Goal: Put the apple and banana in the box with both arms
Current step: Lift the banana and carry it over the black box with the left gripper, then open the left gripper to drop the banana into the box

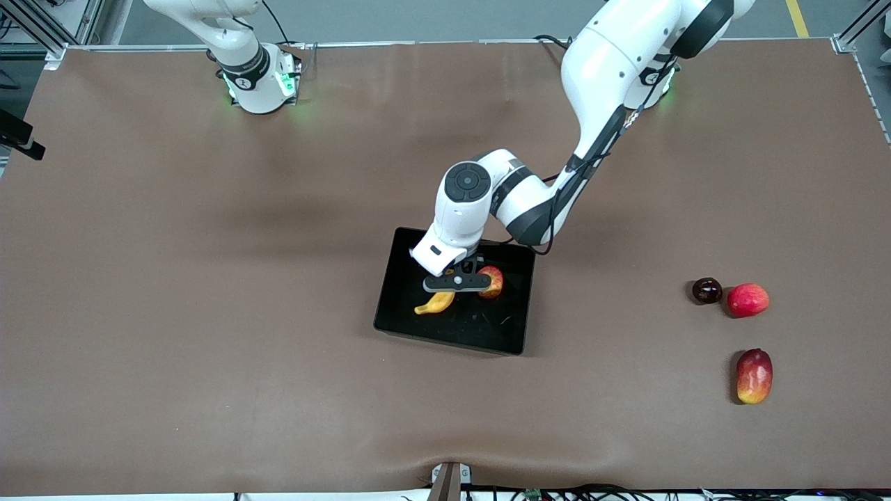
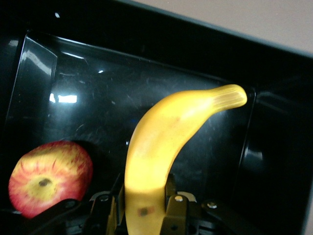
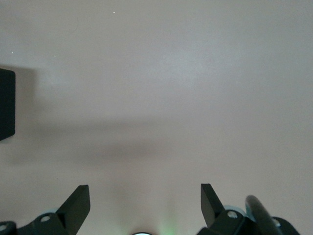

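High front camera; both wrist cameras downward-facing.

We find the box (image 1: 411, 278) mid-table. In it lies the apple (image 1: 493, 282), toward the left arm's end; beside it the banana (image 1: 436, 303), nearer the front camera. Three other fruits (image 1: 748, 300) lie well apart from the box, toward the left arm's end.
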Available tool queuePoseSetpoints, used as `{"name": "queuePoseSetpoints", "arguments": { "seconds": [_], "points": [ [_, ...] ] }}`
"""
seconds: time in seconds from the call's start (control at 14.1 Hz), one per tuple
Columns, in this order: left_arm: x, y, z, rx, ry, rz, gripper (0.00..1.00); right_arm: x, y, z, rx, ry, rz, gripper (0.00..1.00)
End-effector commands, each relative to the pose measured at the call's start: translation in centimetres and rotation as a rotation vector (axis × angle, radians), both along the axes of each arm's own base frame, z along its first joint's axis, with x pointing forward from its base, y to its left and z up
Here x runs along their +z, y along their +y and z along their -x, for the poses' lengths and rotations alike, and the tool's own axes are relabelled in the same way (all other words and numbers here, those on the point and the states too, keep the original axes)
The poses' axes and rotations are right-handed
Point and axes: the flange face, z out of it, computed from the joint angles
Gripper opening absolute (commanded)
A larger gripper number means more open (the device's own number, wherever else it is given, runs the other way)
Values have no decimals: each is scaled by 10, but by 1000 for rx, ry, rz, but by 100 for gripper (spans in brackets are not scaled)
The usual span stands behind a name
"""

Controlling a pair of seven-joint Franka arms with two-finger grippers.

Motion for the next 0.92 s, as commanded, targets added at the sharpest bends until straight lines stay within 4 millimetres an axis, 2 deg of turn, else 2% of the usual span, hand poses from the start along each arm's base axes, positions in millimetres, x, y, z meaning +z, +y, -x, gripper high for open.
{"name": "queuePoseSetpoints", "arguments": {
  "seconds": [0.0, 0.14, 0.42, 0.5, 0.57, 0.64, 0.71, 0.78, 0.85],
  "points": [
    [-20, -4, -5, -5, -30, 19, 0, 3, -2, 1, 1, -5, 4, 100],
    [-41, -6, -1, -21, -29, 10, 0, 3, -2, 1, 2, -5, 6, 100],
    [-57, -5, 2, -37, -28, -14, 0, 3, -2, 1, 0, -5, 6, 100],
    [-54, -4, 1, -36, -30, -13, 23, 3, -2, 1, 1, -5, 4, 100],
    [-50, -3, -2, -29, -35, -9, 81, 3, -2, 1, 2, -5, 6, 100],
    [-46, 0, -6, -33, -52, -20, 100, 3, -2, 1, 2, -5, 6, 100],
    [-35, 5, -12, -23, -77, -25, 100, 3, -2, 1, 2, -5, 6, 100],
    [-15, 9, -18, -14, -94, -20, 100, 3, -2, 1, 2, -5, 6, 100],
    [15, 16, -26, -5, -119, -15, 100, 3, -2, 1, 2, -5, 6, 100]
  ]
}}
